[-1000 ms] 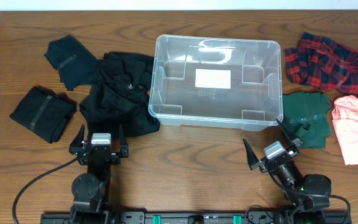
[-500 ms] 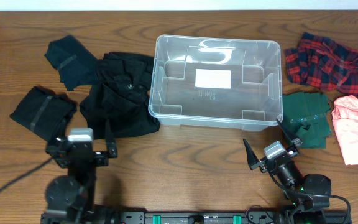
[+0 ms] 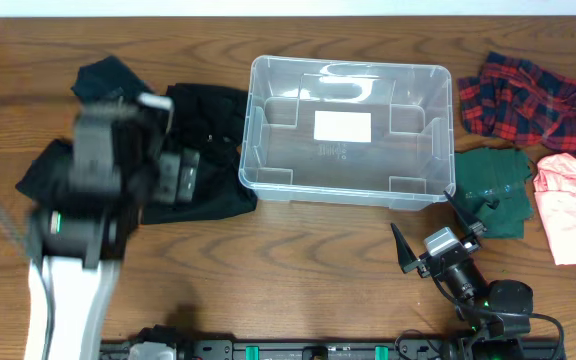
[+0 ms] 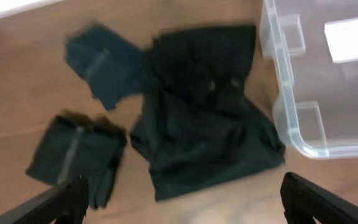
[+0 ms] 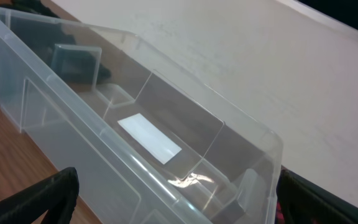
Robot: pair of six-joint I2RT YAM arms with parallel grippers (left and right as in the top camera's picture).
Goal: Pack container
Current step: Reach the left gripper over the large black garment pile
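The clear plastic container point(image 3: 348, 160) stands empty in the middle of the table, a white label on its base. My left gripper point(image 3: 171, 176) is open and empty, raised above a large black garment point(image 3: 211, 125) left of the container. In the left wrist view my open fingers point(image 4: 185, 208) frame this garment point(image 4: 207, 118) and the container's corner point(image 4: 291, 93). My right gripper point(image 3: 438, 245) is open and empty near the front edge. In the right wrist view point(image 5: 179, 199) it faces the container's long wall point(image 5: 135, 124).
A small black piece point(image 3: 108, 75) and a folded black garment point(image 3: 38, 175) lie at the left, both also in the left wrist view point(image 4: 101, 62) point(image 4: 73, 155). A red plaid garment point(image 3: 528, 100), a green one point(image 3: 493, 190) and a pink one point(image 3: 573, 205) lie right of the container.
My left arm has lifted from the front edge and swung forward and left over the black clothes, blurred with motion. The right arm has not moved.
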